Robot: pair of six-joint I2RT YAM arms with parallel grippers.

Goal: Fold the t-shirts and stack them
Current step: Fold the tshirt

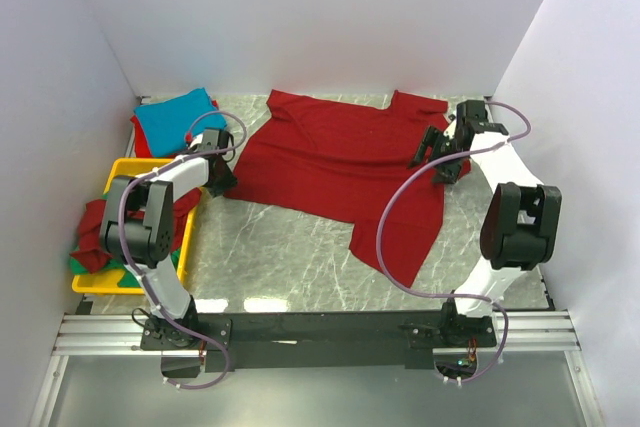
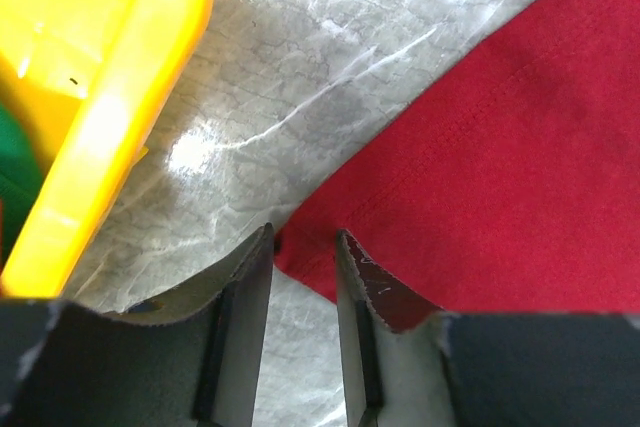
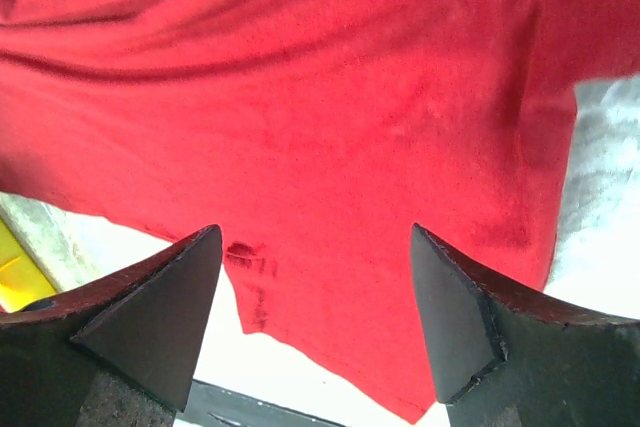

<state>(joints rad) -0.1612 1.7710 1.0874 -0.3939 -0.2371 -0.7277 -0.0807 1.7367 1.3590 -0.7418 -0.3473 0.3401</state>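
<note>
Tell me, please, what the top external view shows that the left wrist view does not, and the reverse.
Only the top external view: the turquoise blue cotton t-shirt at the far left, and the right pincer. Only the left wrist view: the stitching along the hem of the dark red cotton t-shirt, whose corner lies at the gap of the closing left pincer. Both: that red t-shirt, the yellow plastic tray and the grey marbled table.
</note>
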